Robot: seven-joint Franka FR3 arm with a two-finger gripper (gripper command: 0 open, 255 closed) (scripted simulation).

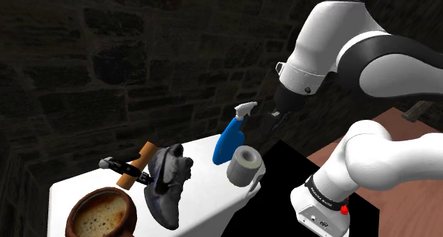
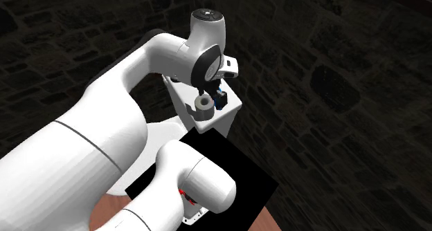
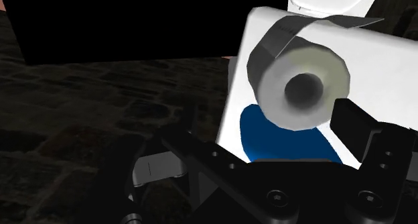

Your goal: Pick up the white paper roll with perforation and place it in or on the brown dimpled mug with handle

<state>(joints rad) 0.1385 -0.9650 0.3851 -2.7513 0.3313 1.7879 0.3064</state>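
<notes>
Just ahead of the gripper [image 1: 278, 120], a little lower than its tips, the roll [image 1: 245, 164] stands on its end at the corner of the white table [image 1: 78, 189] that is closest to the tool. It looks greyish white rather than bright. It is a thick, short cylinder with a dark hollow core, and in the wrist view that core points almost straight back at the hand. A loose strip peels off its outer wrap and trails away from the gripper. Perforations cannot be made out on it. The fingers [image 3: 354, 125] stand apart and unclenched, with nothing clasped between them, and the roll sits beyond their tips, untouched and closer to one finger than to the other. A blue spray bottle [image 1: 231, 140] lies just beside the roll, about as near to the gripper as the roll is. Farther from the tool come a grey shoe [image 1: 167, 182] and a wooden-handled tool [image 1: 138, 161]. The brown mug [image 1: 99, 216] stands at the table's end farthest from the gripper, well apart from the roll, with a speckled tan inside. A dim stone wall [image 1: 106, 58] rises beyond the table.
</notes>
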